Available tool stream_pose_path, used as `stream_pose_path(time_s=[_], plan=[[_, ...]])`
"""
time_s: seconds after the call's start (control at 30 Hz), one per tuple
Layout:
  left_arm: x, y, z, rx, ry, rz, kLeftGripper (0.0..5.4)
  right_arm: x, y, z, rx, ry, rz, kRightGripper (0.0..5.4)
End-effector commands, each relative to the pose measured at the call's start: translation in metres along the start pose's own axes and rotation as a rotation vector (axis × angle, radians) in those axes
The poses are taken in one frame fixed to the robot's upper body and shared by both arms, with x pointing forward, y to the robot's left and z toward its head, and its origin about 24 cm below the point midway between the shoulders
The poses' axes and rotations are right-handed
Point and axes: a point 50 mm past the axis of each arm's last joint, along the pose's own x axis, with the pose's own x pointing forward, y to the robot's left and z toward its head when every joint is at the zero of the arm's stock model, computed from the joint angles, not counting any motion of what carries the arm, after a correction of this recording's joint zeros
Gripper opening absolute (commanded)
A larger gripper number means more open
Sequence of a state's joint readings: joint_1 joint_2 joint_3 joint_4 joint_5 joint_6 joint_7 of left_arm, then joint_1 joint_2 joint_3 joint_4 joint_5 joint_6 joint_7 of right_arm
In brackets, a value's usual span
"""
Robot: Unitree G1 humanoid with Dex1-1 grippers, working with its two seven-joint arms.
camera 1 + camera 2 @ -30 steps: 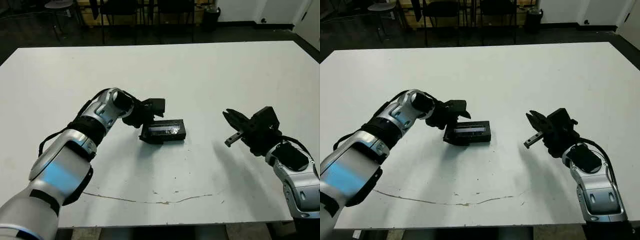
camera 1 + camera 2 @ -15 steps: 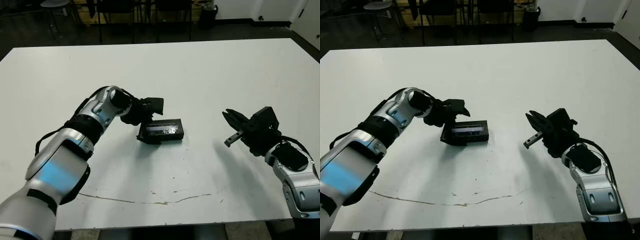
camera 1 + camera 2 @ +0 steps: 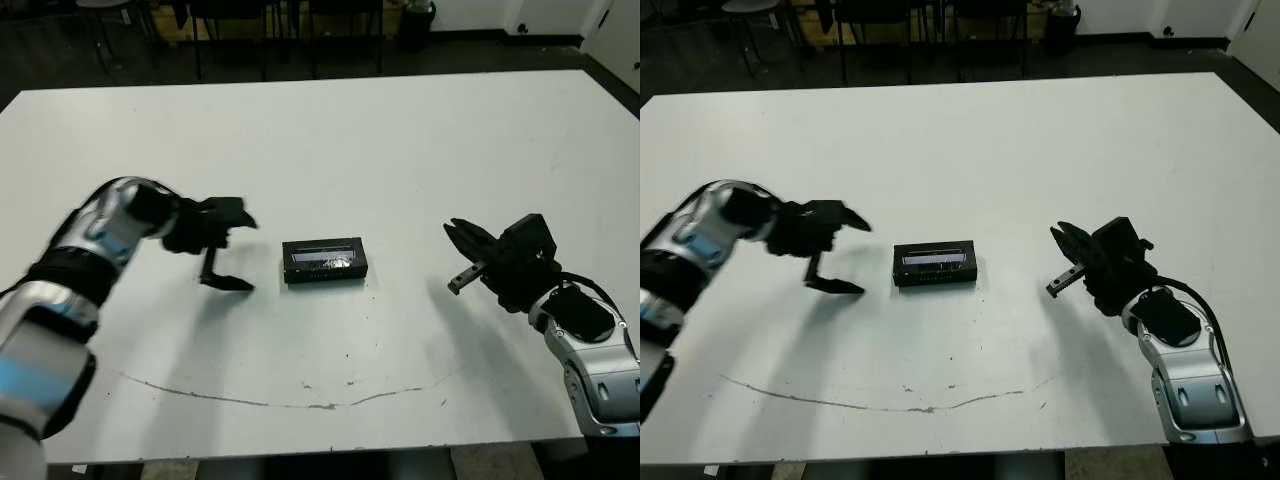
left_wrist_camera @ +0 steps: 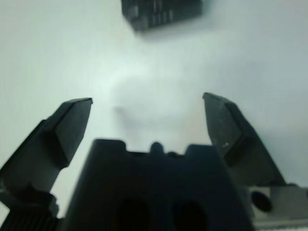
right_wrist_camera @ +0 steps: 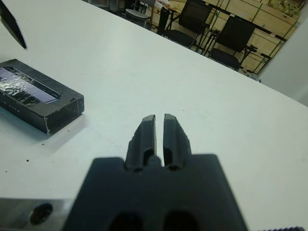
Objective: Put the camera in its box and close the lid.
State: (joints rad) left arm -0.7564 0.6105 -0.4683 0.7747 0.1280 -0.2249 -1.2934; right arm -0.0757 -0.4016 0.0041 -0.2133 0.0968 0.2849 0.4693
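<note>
Left gripper [image 4: 147,113] was spread wide, grasping nothing, just beside the box [image 3: 324,260]. Right gripper [image 5: 159,130] was clenched on nothing, well apart. One box sat mid-table [image 3: 400,150], the lid [image 3: 933,258] on it; the camera wasn't visible. Bare surface all round, edges far.

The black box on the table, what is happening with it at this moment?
Nothing is holding it. The box lies flat on the white table with the lid on, its pale window strip facing up. The left gripper is open and apart from the box on its left side. The right gripper is shut, empty, off to the right.
</note>
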Motion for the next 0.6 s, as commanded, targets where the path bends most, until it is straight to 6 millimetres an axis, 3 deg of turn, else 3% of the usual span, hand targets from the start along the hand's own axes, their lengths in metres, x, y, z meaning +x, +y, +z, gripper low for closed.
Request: stream_pose_path(time_s=[0.03,0.13,0.3,0.47,0.6], plan=[[0.003,-0.035,-0.043,-0.144,0.136,-0.070,5.38,0.003,0.001,-0.002,-0.012,0.018,-0.003,0.00],[-0.014,-0.025,-0.038,-0.263,0.008,0.177,5.38,0.004,0.001,-0.001,-0.016,0.019,-0.004,0.00],[-0.028,-0.011,0.010,-0.383,-0.339,0.795,5.11,0.005,0.000,0.000,-0.018,0.012,-0.004,0.00],[-0.030,-0.005,0.053,-0.439,-0.567,0.952,4.20,0.006,0.000,0.001,-0.021,-0.021,-0.003,0.00],[-0.015,-0.001,0.070,-0.498,-0.627,0.971,3.43,0.006,0.000,0.001,-0.017,-0.017,-0.009,0.00]])
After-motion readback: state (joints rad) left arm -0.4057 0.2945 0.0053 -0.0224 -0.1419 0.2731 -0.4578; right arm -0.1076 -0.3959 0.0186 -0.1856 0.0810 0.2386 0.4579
